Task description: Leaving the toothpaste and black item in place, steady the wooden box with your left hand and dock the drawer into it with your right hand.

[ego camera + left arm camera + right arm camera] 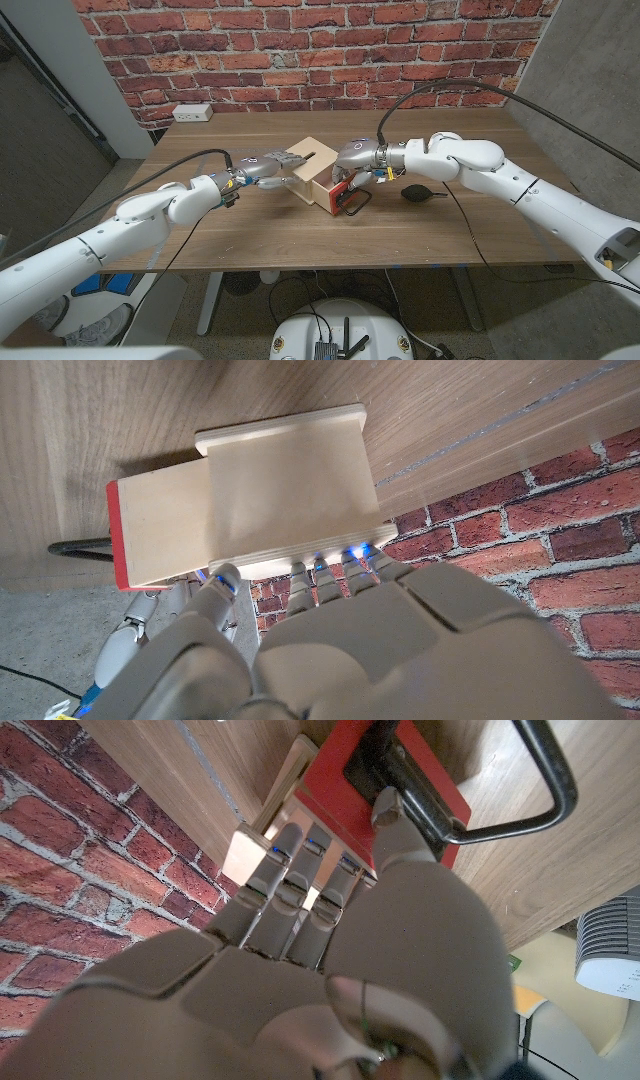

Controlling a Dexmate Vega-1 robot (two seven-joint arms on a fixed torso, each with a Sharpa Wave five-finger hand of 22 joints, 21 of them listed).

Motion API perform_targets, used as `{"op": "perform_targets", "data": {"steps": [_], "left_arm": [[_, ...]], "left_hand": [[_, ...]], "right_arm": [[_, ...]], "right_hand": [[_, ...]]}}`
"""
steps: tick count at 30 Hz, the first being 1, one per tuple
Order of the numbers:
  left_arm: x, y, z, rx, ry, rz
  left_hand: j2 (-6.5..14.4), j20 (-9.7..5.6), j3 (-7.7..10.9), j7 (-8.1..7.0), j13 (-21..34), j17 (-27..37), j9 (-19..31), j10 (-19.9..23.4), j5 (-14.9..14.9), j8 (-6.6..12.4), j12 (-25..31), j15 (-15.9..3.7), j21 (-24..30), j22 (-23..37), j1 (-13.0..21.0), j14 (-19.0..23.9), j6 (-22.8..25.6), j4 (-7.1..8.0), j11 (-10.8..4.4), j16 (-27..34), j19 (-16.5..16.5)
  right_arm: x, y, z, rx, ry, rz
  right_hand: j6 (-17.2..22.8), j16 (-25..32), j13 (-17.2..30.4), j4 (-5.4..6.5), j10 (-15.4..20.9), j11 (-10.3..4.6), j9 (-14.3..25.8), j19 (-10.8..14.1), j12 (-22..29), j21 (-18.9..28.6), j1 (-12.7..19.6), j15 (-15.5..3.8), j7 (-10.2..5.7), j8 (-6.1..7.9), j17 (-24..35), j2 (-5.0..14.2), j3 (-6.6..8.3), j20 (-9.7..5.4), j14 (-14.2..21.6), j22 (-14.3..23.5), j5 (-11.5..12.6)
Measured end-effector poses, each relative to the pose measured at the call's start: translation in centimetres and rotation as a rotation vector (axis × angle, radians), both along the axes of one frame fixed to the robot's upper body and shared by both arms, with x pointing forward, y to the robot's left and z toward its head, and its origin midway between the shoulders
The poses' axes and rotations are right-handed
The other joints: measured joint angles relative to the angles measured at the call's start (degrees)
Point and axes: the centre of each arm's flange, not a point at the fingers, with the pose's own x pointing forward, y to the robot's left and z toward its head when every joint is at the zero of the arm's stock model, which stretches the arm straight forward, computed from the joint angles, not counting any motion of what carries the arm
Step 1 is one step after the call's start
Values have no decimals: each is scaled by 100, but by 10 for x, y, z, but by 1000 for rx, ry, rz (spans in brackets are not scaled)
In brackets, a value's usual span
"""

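- The right hand (358, 160) is pressing its fingers (300, 870) and thumb on the drawer (340, 196), which is sticking partly out.
- The left hand (262, 170) is bracing the wooden box (312, 170) with fingertips (330, 572) at mid-table.
- Both are looking light, rigid and smooth; pushing the red front squarely should prevent jamming.

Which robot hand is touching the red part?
The right hand. It presses on the drawer with the red front; the left hand only holds the plain wooden box.
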Motion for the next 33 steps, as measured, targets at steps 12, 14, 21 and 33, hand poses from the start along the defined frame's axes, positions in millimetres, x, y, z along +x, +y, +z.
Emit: {"op": "perform_targets", "data": {"steps": [12,14,21,33], "left_arm": [[1,-1,0,-2,-2,2],[1,-2,1,-2,-3,2],[1,-2,0,-4,-2,1],[2,-3,-1,-5,1,2]], "left_hand": [[0,-10,0,-5,-1,1,-2,29,0,0,0,0,-1,-2,0,0,59,0,30,1,10],[0,-24,0,-6,0,2,1,30,0,0,0,0,-1,-2,0,0,60,0,30,2,25],[19,-8,25,-6,-1,2,3,61,0,0,0,0,-3,-4,19,0,60,-24,-1,2,53],[30,-22,40,3,-1,-1,33,90,0,27,0,2,22,3,30,62,113,-40,28,2,84]], "right_arm": [[4,5,-2,14,-9,-6],[4,5,-2,17,-13,-9],[6,7,-4,19,-18,-16],[5,8,-3,14,-40,-30]], "right_hand": [[-41,0,-6,0,-31,-29,0,0,-7,45,0,34,-19,-1,-1,1,0,0,-70,0,-15],[-41,0,-13,0,-52,-8,0,-11,-7,49,-1,35,-18,-1,0,1,0,-11,-71,0,-2],[-188,0,-44,2,-167,-20,92,-46,-13,78,-146,92,-38,-45,28,146,2,-1,-236,-30,7],[-609,-50,-120,379,-585,-27,141,-144,-67,53,-157,228,-8,-91,-45,-89,62,0,-600,-76,17]]}}
